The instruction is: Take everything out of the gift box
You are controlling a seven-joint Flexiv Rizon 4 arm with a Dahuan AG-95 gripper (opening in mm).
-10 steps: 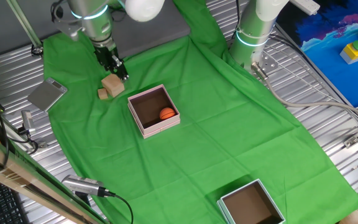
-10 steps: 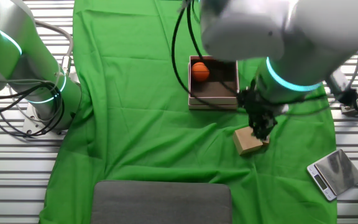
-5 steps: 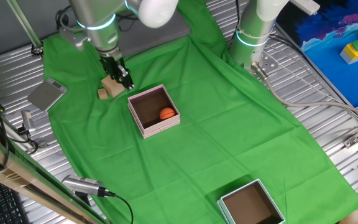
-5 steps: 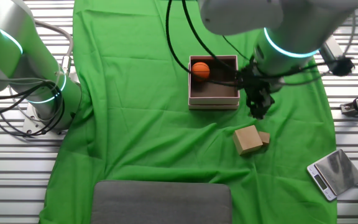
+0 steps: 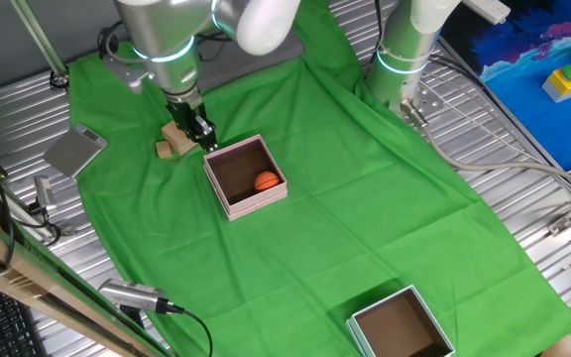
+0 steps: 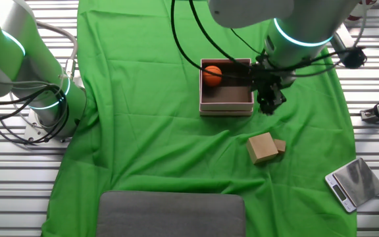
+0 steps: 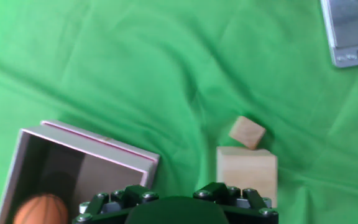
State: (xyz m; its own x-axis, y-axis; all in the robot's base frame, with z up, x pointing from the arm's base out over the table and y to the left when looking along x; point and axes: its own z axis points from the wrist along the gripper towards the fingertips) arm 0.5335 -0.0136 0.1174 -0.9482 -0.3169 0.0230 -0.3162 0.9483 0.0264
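The gift box (image 5: 257,203) with pale pink walls stands on the green cloth and also shows in the other fixed view (image 6: 226,109) and the hand view (image 7: 98,147). The orange ball (image 5: 267,181) (image 6: 212,75) (image 7: 39,210) lies inside it, in a corner. The tan wooden cube (image 5: 173,132) (image 6: 262,147) (image 7: 246,169) sits on the cloth outside the box. My gripper (image 5: 204,137) (image 6: 266,106) hovers beside the box's edge, between the box and the cube; it looks open and empty. Its fingertips are out of the hand view.
A small brown block (image 5: 165,150) (image 6: 279,145) (image 7: 248,132) touches the cube. A silver scale (image 5: 74,151) (image 6: 354,182) (image 7: 351,31) lies partly on the cloth. A larger teal-grey box (image 5: 399,325) stands far off. A second arm's base (image 5: 397,59) stands at the cloth's edge.
My gripper has moved away from the cube toward the gift box. The cube stays on the cloth where it was; the ball has not moved.
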